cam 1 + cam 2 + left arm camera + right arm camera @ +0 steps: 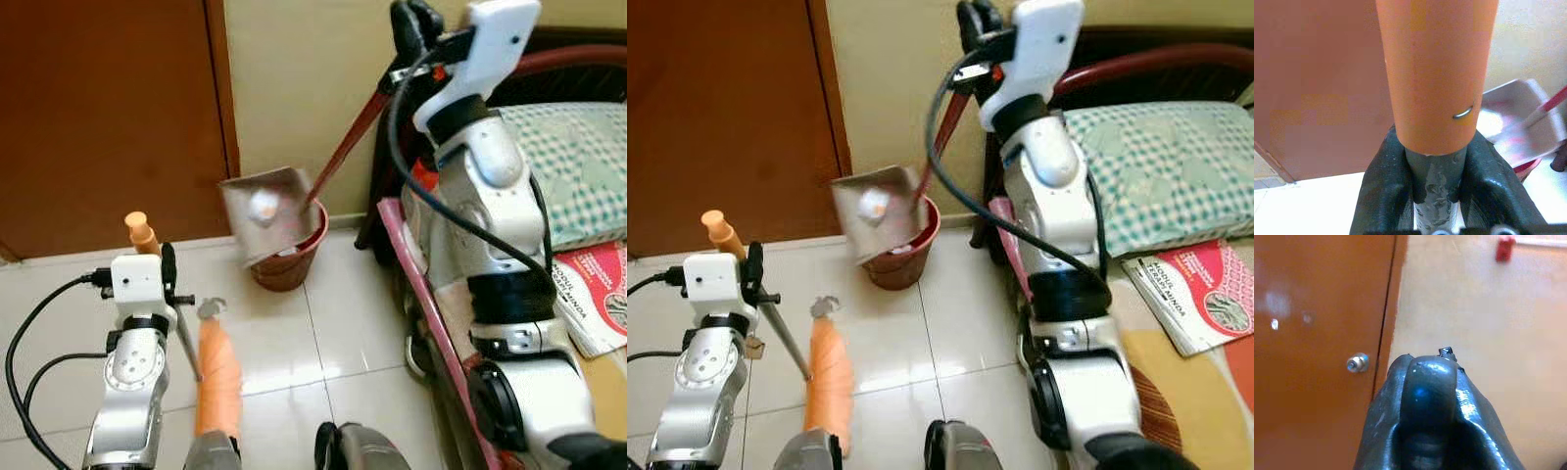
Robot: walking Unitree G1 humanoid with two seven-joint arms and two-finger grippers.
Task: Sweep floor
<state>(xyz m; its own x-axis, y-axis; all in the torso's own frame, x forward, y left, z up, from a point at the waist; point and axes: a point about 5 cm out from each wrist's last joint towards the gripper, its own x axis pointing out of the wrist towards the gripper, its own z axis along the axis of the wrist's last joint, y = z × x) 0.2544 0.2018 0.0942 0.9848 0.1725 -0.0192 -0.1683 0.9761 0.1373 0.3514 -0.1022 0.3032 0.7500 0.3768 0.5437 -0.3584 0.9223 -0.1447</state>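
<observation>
Left gripper [1432, 161]: closed around the grey shaft of the broom [217, 377], just below its orange grip; in the head views it sits at about 8 o'clock, low and near the robot's body.
Broom: orange bristle head rests on the white tiled floor [284, 343] at about 7 o'clock, shaft slanting up to the orange tip beside the wrist.
Right gripper [416, 29]: raised high at about 1 o'clock, fingers wrapped tight on the dark top of the dustpan's long red handle [345, 147].
Dustpan [266, 211]: grey pan tilted up at about 11 o'clock from centre, its lip over the rim of the red bin [292, 259]; a pale scrap lies on the pan face.
Bin: stands on the tiles against the cream wall, between the brown door [108, 117] and the bed [578, 166].
Done so far: judging by the pan tipped over the bin, a load looks gathered and is being emptied.
Left to do: the scrap seems not yet slid off; a small brown scrap still lies on the tiles beside the left gripper, and most of the room lies outside the views, so I cannot tell how much sweeping remains.
Bed side: a red booklet [598, 294] lies at about 4 o'clock, well apart from the work.
</observation>
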